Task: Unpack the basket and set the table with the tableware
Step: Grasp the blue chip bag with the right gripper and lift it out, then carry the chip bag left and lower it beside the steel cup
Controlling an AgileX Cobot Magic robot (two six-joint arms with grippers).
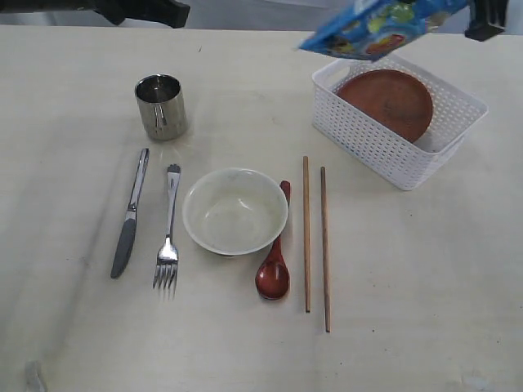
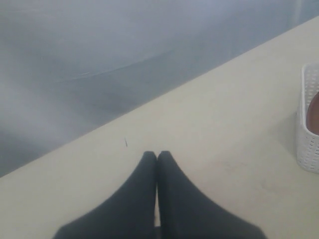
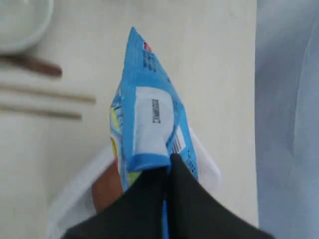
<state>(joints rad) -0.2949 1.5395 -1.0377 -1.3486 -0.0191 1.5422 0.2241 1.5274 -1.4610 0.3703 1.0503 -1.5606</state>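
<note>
My right gripper (image 3: 168,162) is shut on the edge of a blue snack packet (image 3: 149,114), which hangs in the air over the white basket (image 1: 384,155). A brown round plate (image 1: 386,102) lies tilted inside the basket. On the table (image 1: 425,286) stand a steel cup (image 1: 161,106) and a cream bowl (image 1: 234,211). A knife (image 1: 131,214) and a fork (image 1: 169,229) lie left of the bowl. A red-brown spoon (image 1: 274,269) and two chopsticks (image 1: 306,237) lie right of it. My left gripper (image 2: 157,154) is shut on nothing, at the table's far left edge.
The blue packet (image 1: 380,24) hides the basket's far corner in the exterior view. The basket's corner (image 2: 309,144) shows at the side of the left wrist view. Grey floor lies beyond the table's far edge.
</note>
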